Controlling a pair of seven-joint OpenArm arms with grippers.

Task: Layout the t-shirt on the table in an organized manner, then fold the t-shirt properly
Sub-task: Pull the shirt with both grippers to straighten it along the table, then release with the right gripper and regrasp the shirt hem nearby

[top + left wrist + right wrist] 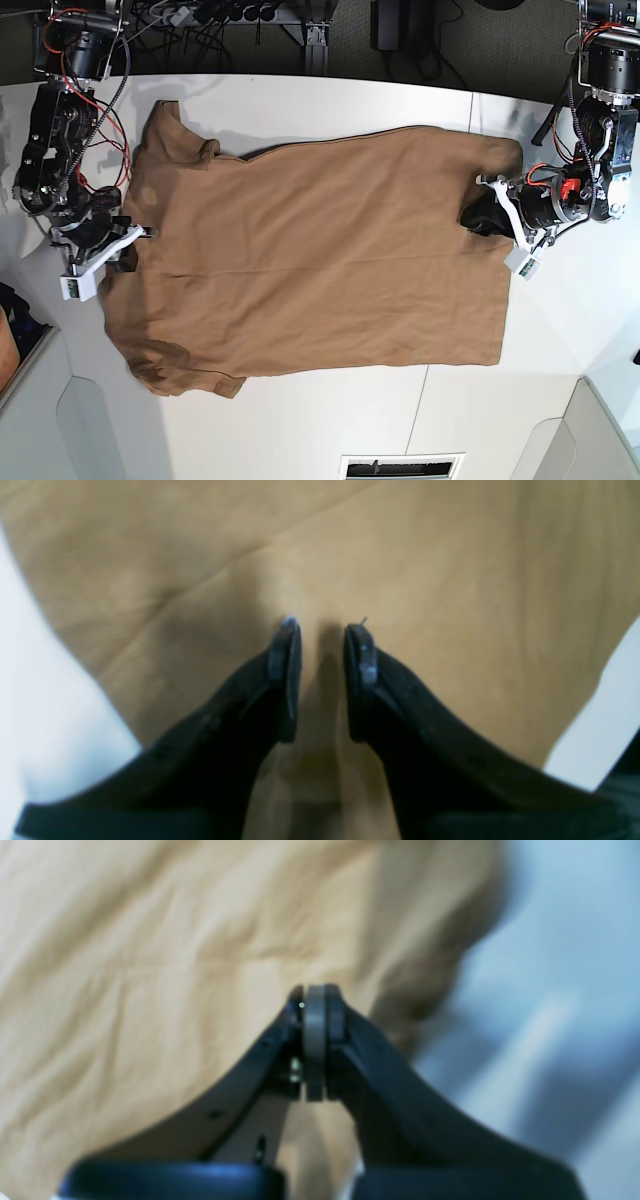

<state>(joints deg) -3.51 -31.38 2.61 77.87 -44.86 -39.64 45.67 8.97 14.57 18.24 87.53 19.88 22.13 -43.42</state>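
Observation:
The tan-brown t-shirt (320,260) lies spread flat on the white table (300,100), neck and sleeves to the left and hem to the right in the base view. My left gripper (480,215) is at the middle of the hem. In the left wrist view (324,630) its fingers stand a narrow gap apart, and the t-shirt (425,570) shows through the gap, lying flat below. My right gripper (126,255) is at the neck edge. In the right wrist view (315,992) its pads are pressed together over the blurred t-shirt (150,965), and cloth lying below shows between the finger bases.
Cables and a power strip (210,15) lie behind the table's far edge. Thin dark seams (424,400) cross the tabletop. The front edge has angled corners (70,400) and a vent (400,467). Bare white table surrounds the shirt.

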